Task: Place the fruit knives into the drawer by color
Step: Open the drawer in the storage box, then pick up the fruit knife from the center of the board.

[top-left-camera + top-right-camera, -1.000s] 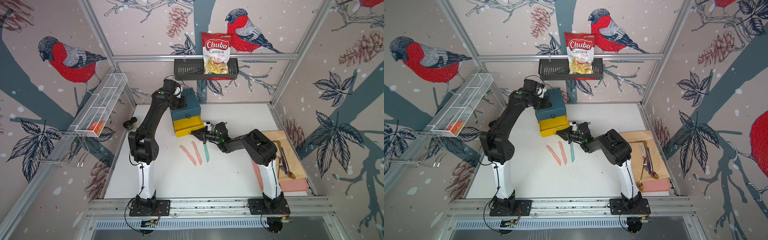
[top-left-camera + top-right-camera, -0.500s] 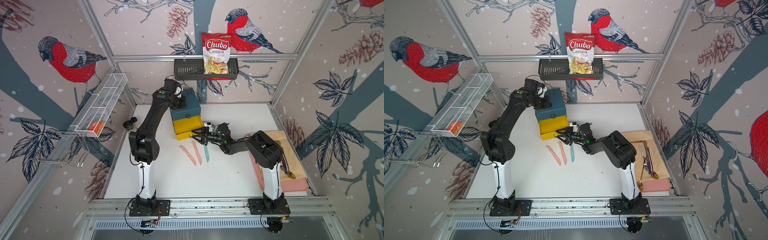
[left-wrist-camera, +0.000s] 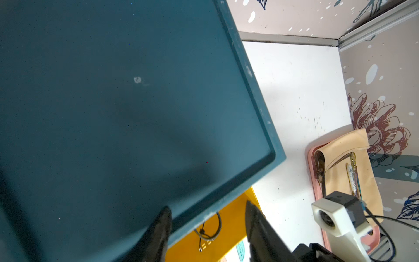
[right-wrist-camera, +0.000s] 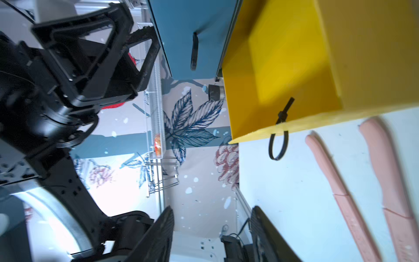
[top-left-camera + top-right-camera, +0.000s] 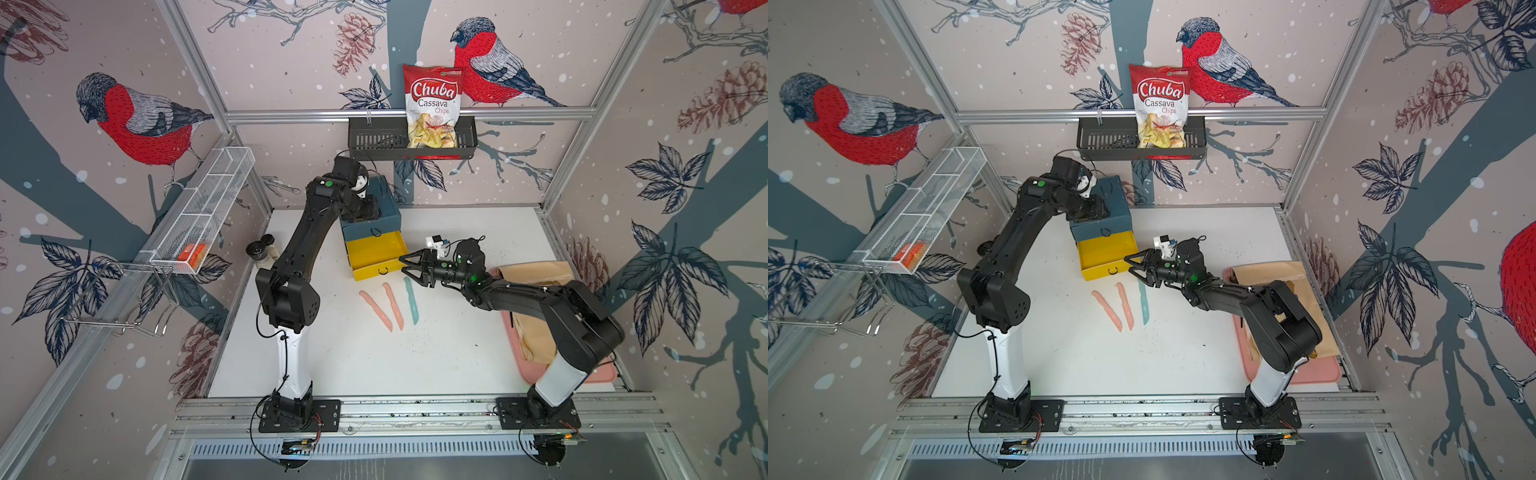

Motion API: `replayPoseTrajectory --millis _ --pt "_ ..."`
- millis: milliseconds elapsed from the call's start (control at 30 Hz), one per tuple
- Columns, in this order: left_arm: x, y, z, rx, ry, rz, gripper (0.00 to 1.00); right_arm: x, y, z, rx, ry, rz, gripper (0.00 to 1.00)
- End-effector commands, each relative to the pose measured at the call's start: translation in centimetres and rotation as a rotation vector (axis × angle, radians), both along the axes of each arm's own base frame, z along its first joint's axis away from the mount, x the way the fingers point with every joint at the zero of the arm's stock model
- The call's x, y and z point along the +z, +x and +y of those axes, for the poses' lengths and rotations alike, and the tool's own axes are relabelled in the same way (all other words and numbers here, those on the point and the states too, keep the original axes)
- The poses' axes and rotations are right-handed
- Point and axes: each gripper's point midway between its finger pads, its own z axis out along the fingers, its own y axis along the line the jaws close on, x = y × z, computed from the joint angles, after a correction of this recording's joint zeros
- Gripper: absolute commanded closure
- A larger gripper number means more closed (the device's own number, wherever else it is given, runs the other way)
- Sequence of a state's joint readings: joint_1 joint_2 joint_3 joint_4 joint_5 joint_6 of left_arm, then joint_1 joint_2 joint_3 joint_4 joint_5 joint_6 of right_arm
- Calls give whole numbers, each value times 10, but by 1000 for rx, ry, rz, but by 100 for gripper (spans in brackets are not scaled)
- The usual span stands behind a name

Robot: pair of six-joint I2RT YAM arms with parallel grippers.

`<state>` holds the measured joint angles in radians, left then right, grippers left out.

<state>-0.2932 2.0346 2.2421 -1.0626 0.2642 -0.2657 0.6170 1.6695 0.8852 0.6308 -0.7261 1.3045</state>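
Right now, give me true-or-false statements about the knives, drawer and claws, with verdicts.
The teal knife lies on the table. True.
The right claw holds a pink knife. False: it is open and empty; both pink knives lie on the table.
A yellow drawer is pulled out. True.
The chips sit on the table. False: the chips stand in the wall basket.
The left claw hangs over the chest. True.

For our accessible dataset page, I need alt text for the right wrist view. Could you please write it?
The right gripper, open and empty, faces the pulled-out yellow drawer with its black ring pull. Two salmon-pink knives lie on the white table in front of it; the teal drawer sits above it.
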Motion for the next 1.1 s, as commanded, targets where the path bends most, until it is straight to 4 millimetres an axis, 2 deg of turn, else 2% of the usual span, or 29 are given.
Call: replayPoseTrajectory --millis 0,233,433,633,833,1067 --pt "6 -20 -1 -11 7 20 34 -49 -13 -22 26 -309 -32 44" --pt "15 -58 -6 -33 -75 -41 14 -83 -10 -54 3 -727 -128 43" --pt "6 -99 -7 -50 -192 -72 4 -104 0 -55 18 -947 -192 43" --pt "1 -135 -5 -64 -273 -95 3 -129 0 -49 55 -1074 -211 45" --pt "6 -148 2 -47 -291 -141 3 -153 1 -44 81 -1136 -210 51" --pt "6 -146 1 -51 -293 -131 3 -168 7 -34 101 -1174 -238 58"
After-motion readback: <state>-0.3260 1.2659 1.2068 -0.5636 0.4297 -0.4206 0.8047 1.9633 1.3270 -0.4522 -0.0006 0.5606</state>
